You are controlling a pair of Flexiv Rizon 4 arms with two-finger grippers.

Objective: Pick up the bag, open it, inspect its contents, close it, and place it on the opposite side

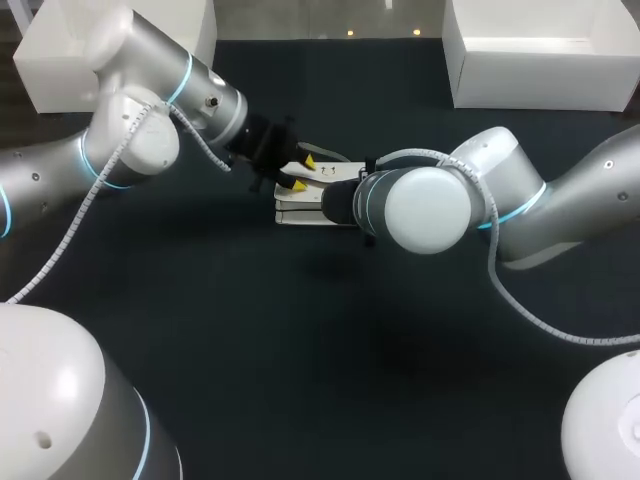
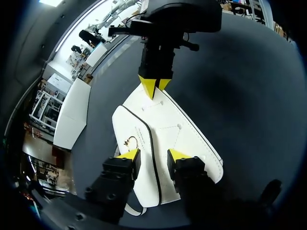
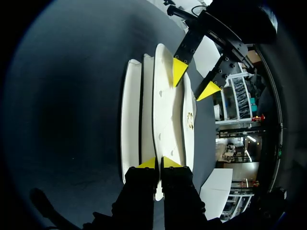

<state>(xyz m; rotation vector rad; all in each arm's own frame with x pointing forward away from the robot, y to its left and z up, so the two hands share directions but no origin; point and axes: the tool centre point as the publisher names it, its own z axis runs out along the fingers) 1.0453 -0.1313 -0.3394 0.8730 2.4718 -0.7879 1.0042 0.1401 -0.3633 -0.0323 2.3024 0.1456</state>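
Dark matte table (image 1: 250, 340), smooth flat white bag (image 2: 184, 136), right gripper (image 3: 159, 163) tight on its edge, left gripper (image 2: 153, 156) agape

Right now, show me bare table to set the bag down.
Free: the table on the near side of the bag, and behind it up to the white box. Crowded: the middle, where left gripper and right gripper meet at the bag.

I'm looking down on a dark matte tabletop (image 1: 300, 350). A flat white bag (image 1: 300, 210) with thin black trim lies on it, just toward 12 o'clock from centre. Two white rectangular boxes sit at the far edge, one at 11 o'clock (image 1: 45, 75) and one at 1 o'clock (image 1: 540, 70).
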